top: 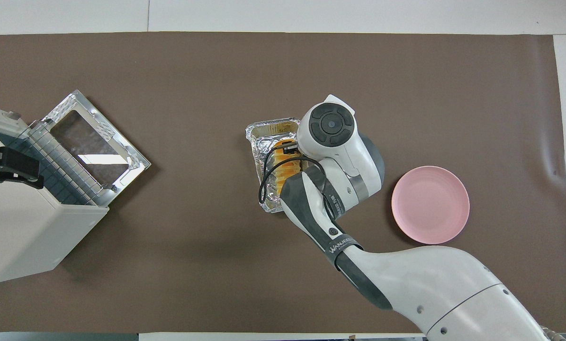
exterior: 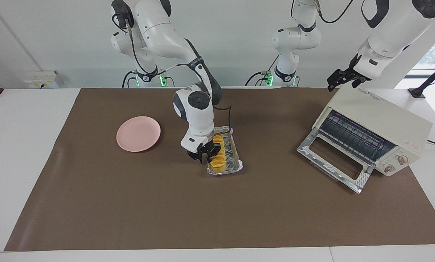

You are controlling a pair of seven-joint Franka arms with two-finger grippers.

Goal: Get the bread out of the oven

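The bread (exterior: 219, 155), a ridged golden-yellow loaf, lies in a foil tray (exterior: 234, 154) at mid-table, against the tray wall toward the right arm's end. My right gripper (exterior: 204, 155) is down at that wall, its fingers drawn in on the bread's edge. I cannot tell whether the wall is caught too. From overhead, the wrist hides the fingers and only part of the bread (top: 283, 168) shows. The cream oven (exterior: 384, 120) stands at the left arm's end, its drop door (exterior: 332, 160) open and its rack bare. My left gripper (exterior: 343, 82) hangs open over the oven's top.
A pink plate (exterior: 138, 133) sits bare on the brown mat toward the right arm's end, beside the tray. A black cable loops from the right wrist over the foil tray (top: 264, 137). The oven (top: 27, 237) is angled, its open door reaching onto the mat.
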